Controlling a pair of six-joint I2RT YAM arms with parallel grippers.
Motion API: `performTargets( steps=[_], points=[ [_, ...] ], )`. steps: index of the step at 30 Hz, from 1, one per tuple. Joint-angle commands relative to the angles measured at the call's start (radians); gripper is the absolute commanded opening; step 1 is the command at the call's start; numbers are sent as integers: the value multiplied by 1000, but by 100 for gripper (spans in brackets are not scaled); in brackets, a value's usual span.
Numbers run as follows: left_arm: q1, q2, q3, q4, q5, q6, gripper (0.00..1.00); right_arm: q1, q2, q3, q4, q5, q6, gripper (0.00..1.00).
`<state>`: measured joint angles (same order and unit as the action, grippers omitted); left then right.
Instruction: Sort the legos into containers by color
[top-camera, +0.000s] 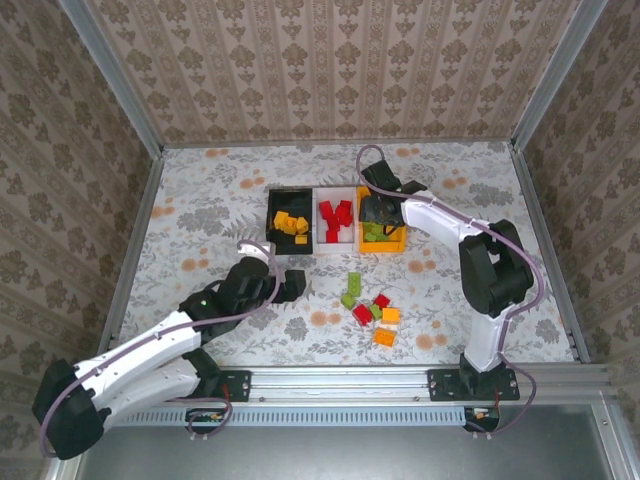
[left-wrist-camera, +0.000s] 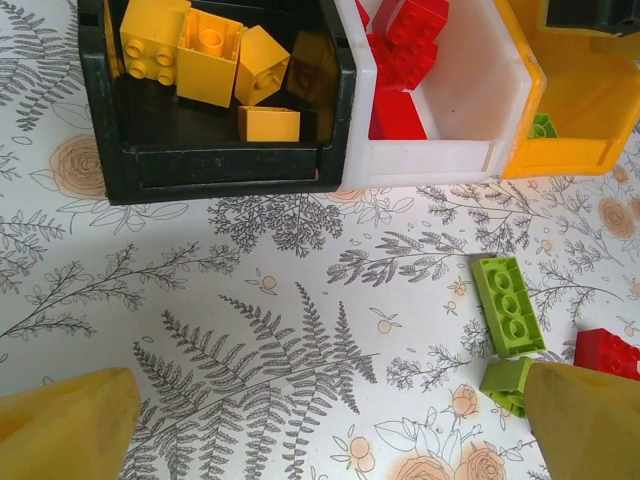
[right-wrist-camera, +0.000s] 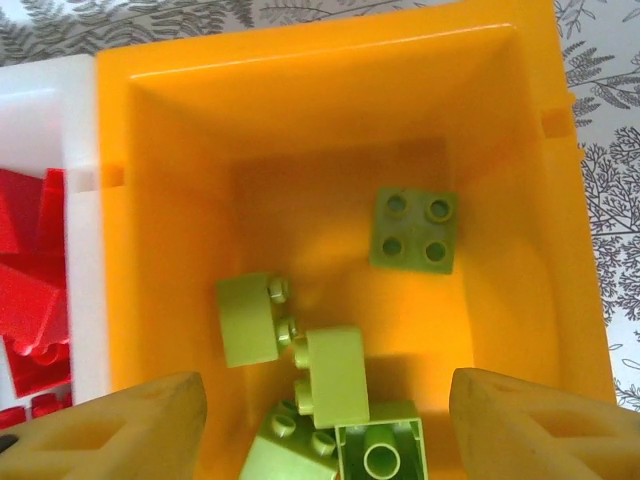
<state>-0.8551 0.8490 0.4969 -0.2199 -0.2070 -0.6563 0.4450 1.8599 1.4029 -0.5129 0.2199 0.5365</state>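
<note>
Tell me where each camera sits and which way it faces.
Top external: above and behind the bases, looking down on the table; both arms show, left gripper near the black bin, right gripper over the orange bin.
Left wrist: low over the table, facing the black bin and white bin; own fingertips in the bottom corners.
Right wrist: straight down into the orange bin; own fingertips in the bottom corners.
Shared: both wrist views catch the white bin's red legos.

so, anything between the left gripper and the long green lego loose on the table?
Nothing visible: bare tablecloth lies between the open left gripper and that long green lego. Its way to the orange bin is another matter: the right gripper hangs over that bin.
</note>
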Motion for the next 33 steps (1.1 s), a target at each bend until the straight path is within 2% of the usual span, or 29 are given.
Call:
performTargets(
  steps=[1,4,8,11,16,23,33],
  points=[
    [10,-42,-13,-49,-26,-20,100,29,-126,-59,-27,-70,-29,66],
    [14,-81,-18,-75,-42,-30,100,103,-237,-170,-3,-156,-72,64],
    [26,-141,-38,-97,-45,-36,100,256,-319,-279,-86,-155,-129,62],
    [38,-173,-47,-117,-45,-41,100,352,-349,-345,-102,-159,-128,60],
    [54,-207,-66,-128,-47,-54,100,456,-321,-378,-107,-120,-121,56],
    [67,-209,-83,-118,-34,-72,100,502,-234,-380,-66,-46,-116,45],
    [76,-208,-95,-110,-30,-77,100,505,-146,-355,-41,-5,-122,40]
  ],
)
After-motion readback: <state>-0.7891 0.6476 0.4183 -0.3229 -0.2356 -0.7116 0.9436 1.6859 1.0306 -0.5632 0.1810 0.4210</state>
